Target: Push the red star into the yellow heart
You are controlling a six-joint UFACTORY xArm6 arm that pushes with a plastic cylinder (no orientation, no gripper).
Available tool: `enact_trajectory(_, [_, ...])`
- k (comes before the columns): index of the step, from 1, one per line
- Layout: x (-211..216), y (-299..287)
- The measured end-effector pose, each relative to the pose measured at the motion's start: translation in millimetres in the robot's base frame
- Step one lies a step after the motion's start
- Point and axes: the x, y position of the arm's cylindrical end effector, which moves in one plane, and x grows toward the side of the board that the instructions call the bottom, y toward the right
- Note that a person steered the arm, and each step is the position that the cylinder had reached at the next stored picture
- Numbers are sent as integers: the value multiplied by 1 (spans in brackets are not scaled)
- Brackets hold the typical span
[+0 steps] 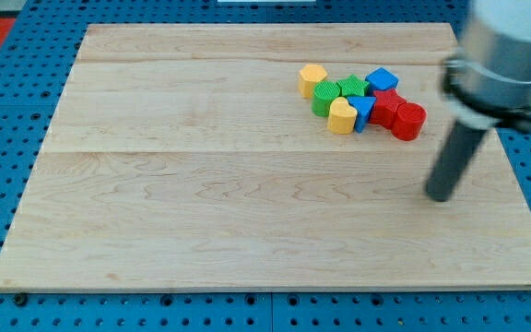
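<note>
The red star point(384, 106) lies in a tight cluster of blocks at the board's upper right, with a blue block between it and the yellow heart point(342, 117). The heart sits at the cluster's lower left. My tip point(440, 195) rests on the board, apart from the blocks, below and to the right of the cluster. The dark rod rises from it toward the view's upper right, blurred.
The cluster also holds a yellow hexagon point(312, 79), a green block point(325, 99), a green star point(351, 88), a blue cube point(382, 79), a blue block point(361, 111) and a red cylinder point(409, 121). The wooden board point(201, 203) lies on a blue pegboard.
</note>
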Motion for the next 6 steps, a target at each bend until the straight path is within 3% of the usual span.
enact_trajectory(1, [-50,59])
enact_trajectory(2, [-119,58])
enact_trajectory(4, [-129,-89])
enact_trajectory(5, [-117,-99])
enact_trajectory(6, [-73,-115])
